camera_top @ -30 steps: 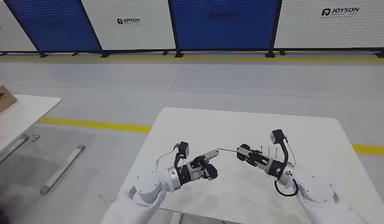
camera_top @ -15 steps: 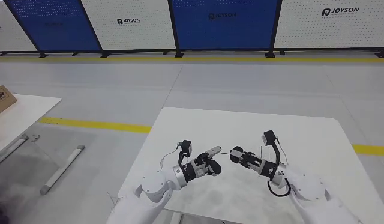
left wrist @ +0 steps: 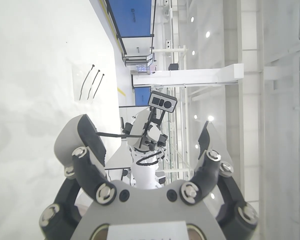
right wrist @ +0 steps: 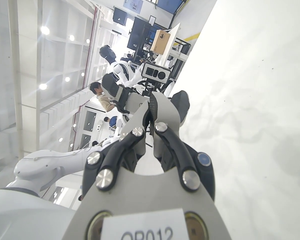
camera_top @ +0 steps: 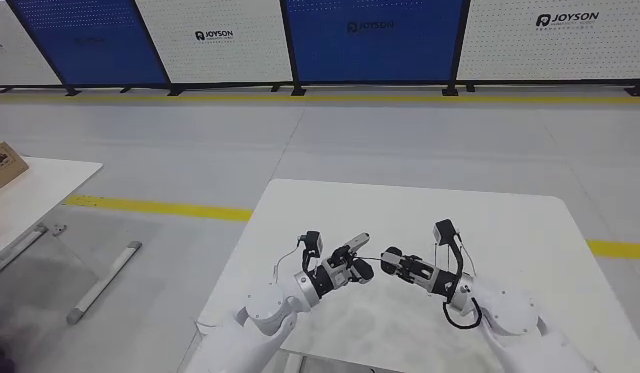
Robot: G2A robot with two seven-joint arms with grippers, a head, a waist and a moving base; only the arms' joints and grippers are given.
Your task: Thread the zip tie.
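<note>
The white table stands before blue and white panels, and three spare ties lie on it past the arms. The right gripper is pinched on the zip tie. The tie's free end reaches one pad of the left gripper, whose fingers gape wide. The two grippers are nearer together than a second ago.

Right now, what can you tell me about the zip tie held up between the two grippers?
The zip tie is a thin dark strip, plastic by its look, held in the air above the white table. The right gripper has its jaws shut on one end. From there it runs nearly straight across the gap to the left gripper, whose jaws stand wide open; its free tip reaches one dark pad. Its head is too small to make out.
</note>
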